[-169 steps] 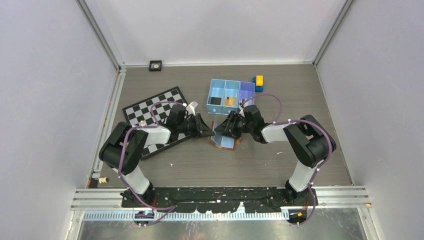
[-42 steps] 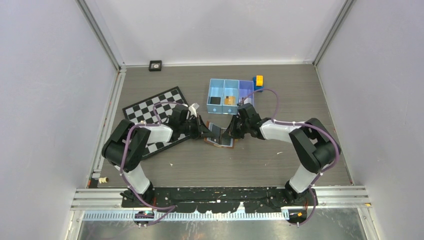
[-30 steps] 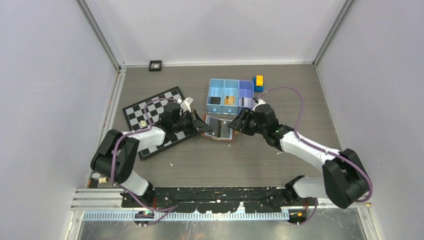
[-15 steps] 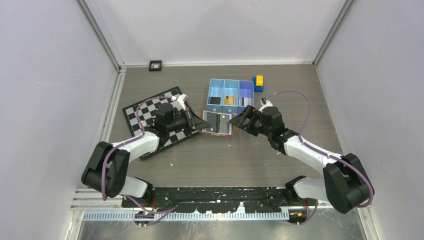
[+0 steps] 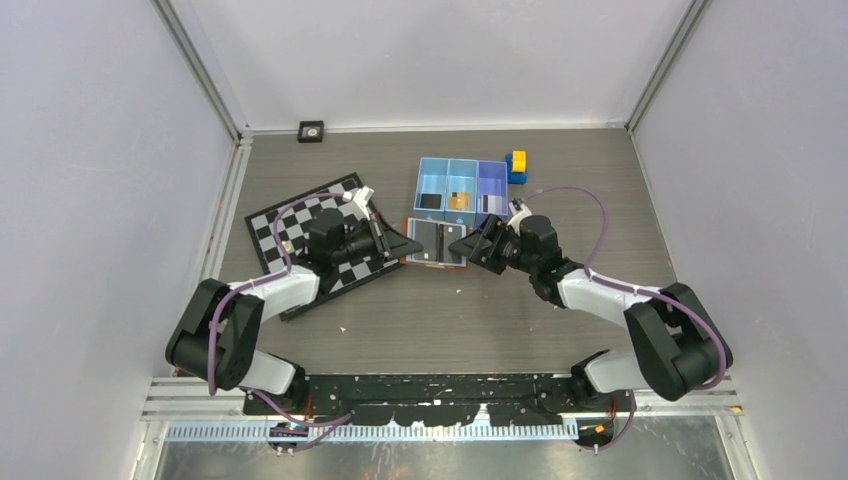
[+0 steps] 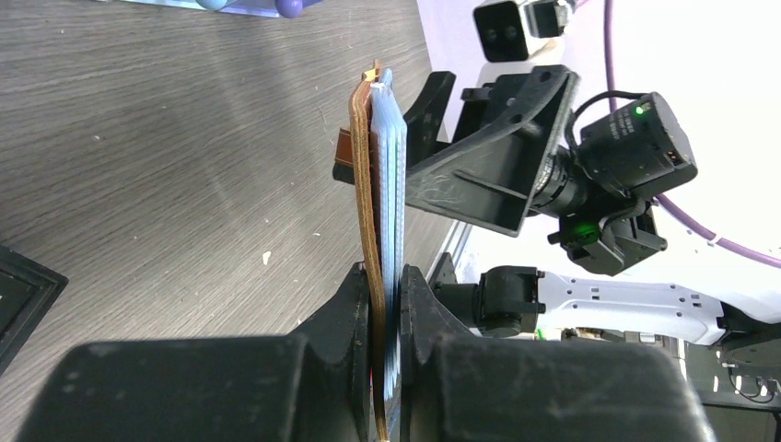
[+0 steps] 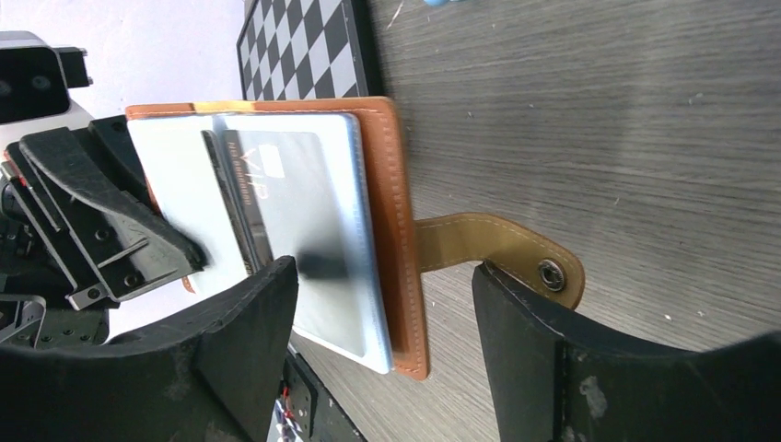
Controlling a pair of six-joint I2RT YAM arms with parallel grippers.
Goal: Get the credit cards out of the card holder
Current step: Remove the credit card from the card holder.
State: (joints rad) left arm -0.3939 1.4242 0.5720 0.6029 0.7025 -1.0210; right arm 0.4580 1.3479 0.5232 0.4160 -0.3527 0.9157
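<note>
Card holder, blue tray just behind, chessboard left

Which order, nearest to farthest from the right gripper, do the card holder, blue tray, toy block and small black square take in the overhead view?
From the right gripper:
1. card holder, just left of its fingertips.
2. blue tray, just beyond it.
3. toy block, by the tray's far right corner.
4. small black square, far back left, by the wall.
</note>
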